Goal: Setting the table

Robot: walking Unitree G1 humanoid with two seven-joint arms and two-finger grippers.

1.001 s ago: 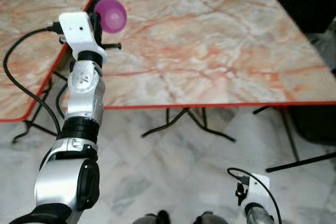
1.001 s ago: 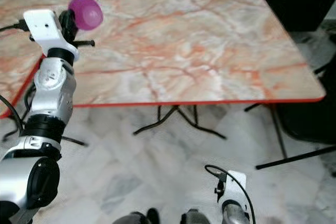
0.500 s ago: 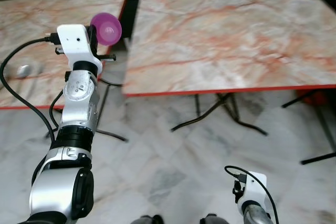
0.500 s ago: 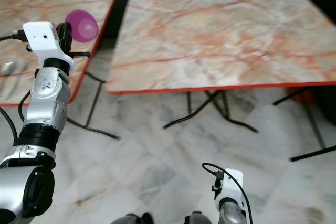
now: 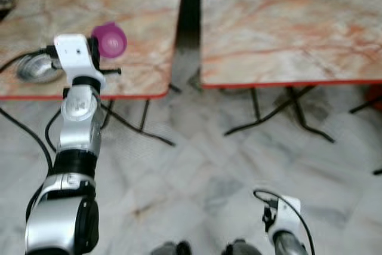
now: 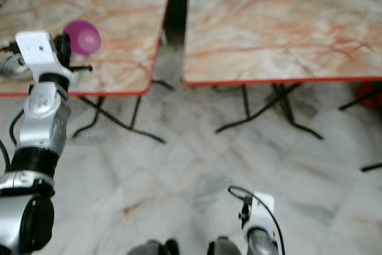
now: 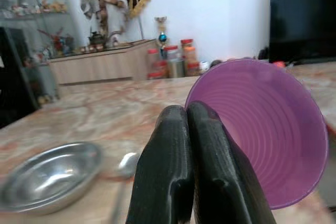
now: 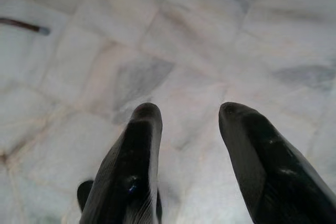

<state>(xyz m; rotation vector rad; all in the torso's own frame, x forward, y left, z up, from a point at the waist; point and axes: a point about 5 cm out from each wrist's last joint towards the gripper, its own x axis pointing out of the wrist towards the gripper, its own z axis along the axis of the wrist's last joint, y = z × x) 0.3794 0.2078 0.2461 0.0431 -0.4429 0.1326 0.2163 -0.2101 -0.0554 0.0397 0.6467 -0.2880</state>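
My left gripper [image 7: 185, 113] is shut on the rim of a purple plastic cup [image 7: 262, 140], held up over the left marble table [image 5: 137, 22]; the cup [image 5: 109, 39] shows beside the white wrist block in the head view. A steel bowl [image 7: 50, 174] and a spoon [image 7: 125, 165] lie on that table close by, the bowl [image 5: 36, 68] toward the table's near edge. My right gripper [image 8: 188, 116] hangs low by my side, open, with marble floor between its fingers.
A second marble table [image 5: 292, 22] with a red edge stands to the right, a dark gap between the two. Black folding legs [image 5: 268, 114] reach under both tables. A cabinet with jars [image 7: 173, 61] lines the far wall. Pale tiled floor [image 5: 209, 171] lies ahead.
The whole view has swung left: the right table has slid rightward and the left table with the steel bowl has come into view. The cup stays pinched in my left gripper.
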